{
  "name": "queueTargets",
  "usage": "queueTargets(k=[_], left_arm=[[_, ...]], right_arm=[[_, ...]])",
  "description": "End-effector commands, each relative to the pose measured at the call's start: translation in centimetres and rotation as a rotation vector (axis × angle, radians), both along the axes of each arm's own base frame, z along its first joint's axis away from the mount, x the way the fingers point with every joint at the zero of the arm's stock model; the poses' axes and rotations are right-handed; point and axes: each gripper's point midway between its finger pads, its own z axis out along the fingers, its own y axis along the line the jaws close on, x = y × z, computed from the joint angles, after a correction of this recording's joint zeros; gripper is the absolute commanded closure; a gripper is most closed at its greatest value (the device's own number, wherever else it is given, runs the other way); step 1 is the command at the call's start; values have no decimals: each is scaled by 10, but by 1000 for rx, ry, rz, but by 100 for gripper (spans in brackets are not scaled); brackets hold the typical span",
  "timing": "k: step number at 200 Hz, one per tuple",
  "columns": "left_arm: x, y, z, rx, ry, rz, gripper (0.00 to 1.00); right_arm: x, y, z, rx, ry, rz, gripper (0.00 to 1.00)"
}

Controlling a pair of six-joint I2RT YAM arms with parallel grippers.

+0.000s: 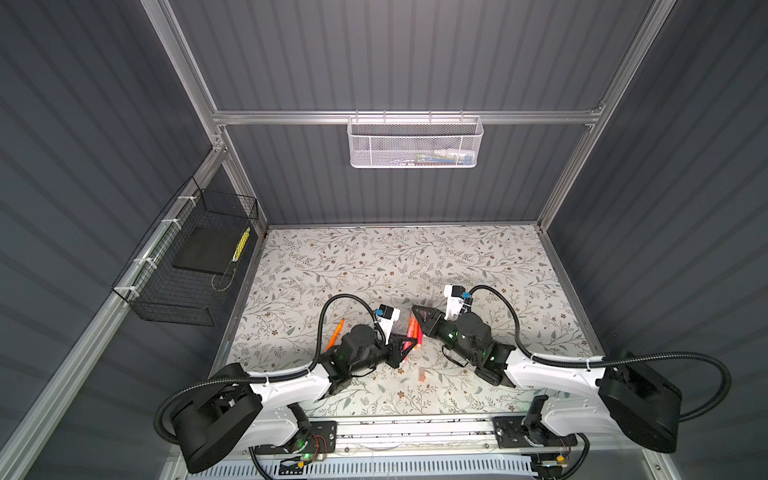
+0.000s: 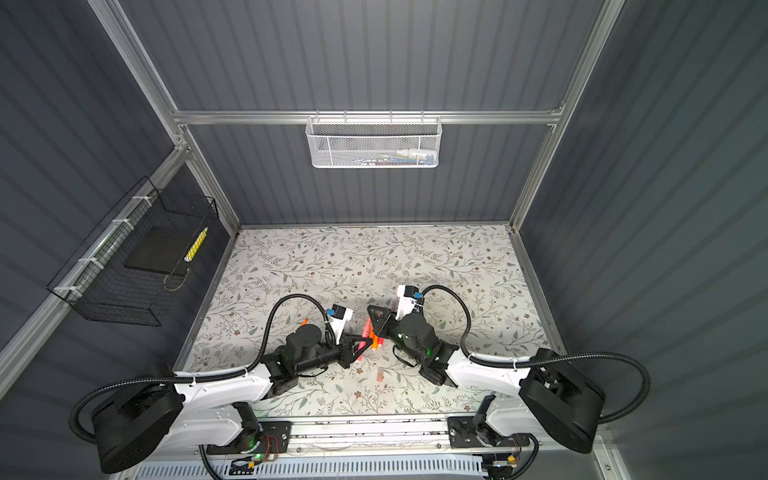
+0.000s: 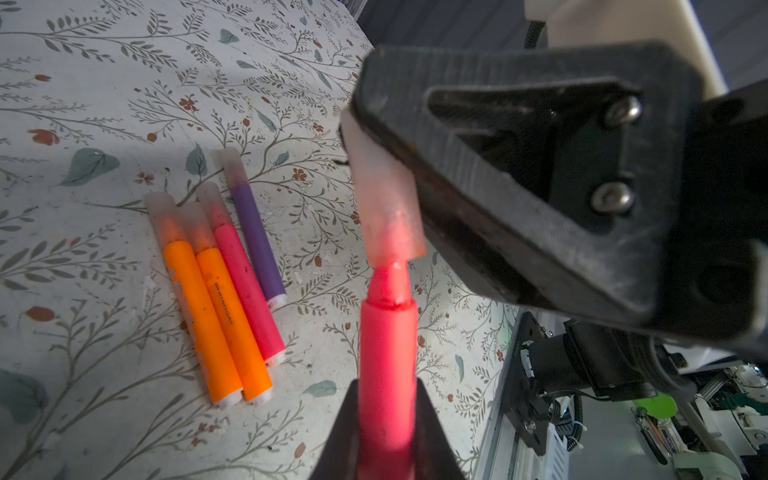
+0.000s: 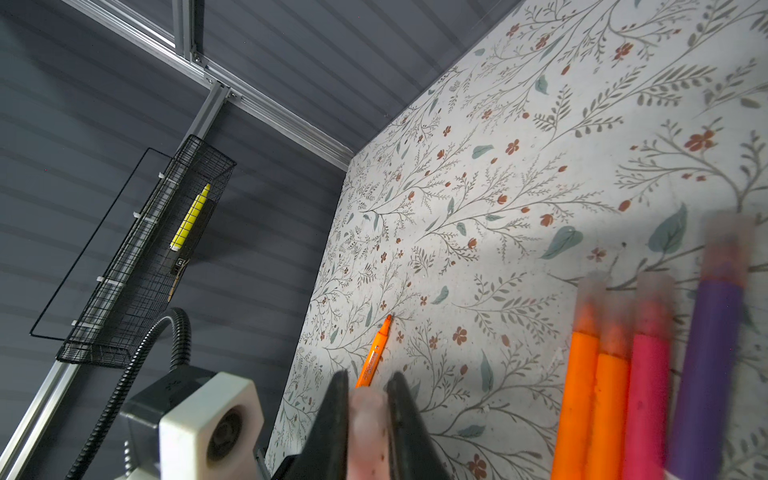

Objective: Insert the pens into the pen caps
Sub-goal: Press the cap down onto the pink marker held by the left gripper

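My left gripper (image 3: pixel 386 388) is shut on a pink-red pen (image 3: pixel 386 353). My right gripper (image 4: pixel 368 386) is shut on a translucent pen cap (image 4: pixel 368 415). In the left wrist view the pen's tapered tip sits just inside the mouth of that cap (image 3: pixel 388 216), and the pen's shoulder is still outside it. The two grippers meet above the middle of the table, left (image 1: pixel 409 343) and right (image 1: pixel 415 311). Several capped pens (image 3: pixel 224 299) lie side by side below them: two orange, one pink, one purple. An uncapped orange pen (image 1: pixel 336 332) lies left of the left arm. A loose cap (image 1: pixel 422 374) lies nearer the front.
The floral table (image 1: pixel 415 257) is walled on three sides. A black wire basket (image 1: pixel 187 270) on the left wall holds a yellow patterned stick (image 1: pixel 241 245). A white mesh basket (image 1: pixel 415 143) hangs on the back rail.
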Motion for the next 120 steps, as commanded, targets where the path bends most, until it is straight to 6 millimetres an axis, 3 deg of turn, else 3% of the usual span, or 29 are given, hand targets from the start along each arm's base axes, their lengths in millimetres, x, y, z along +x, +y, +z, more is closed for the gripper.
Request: queueTargets(k=[1,31,66,94,120], left_arm=[[3,-12,34,-127,-28,-12,100],[2,-16,60,-219,-38,-45,100],[3,-4,78,-294,-54,-35,100],[0,-3,85,-301,-71,-52,100],[-1,-4,84,-284,-87,-61,100]], right_arm=[[-10,5,0,13,-52,44,100],[-19,4,4,39,-99,83,100],[-25,-2,5,45,-133,92,100],[-29,2,10,57,-157,123,100],[-28,8,14,44,-165,144,93]])
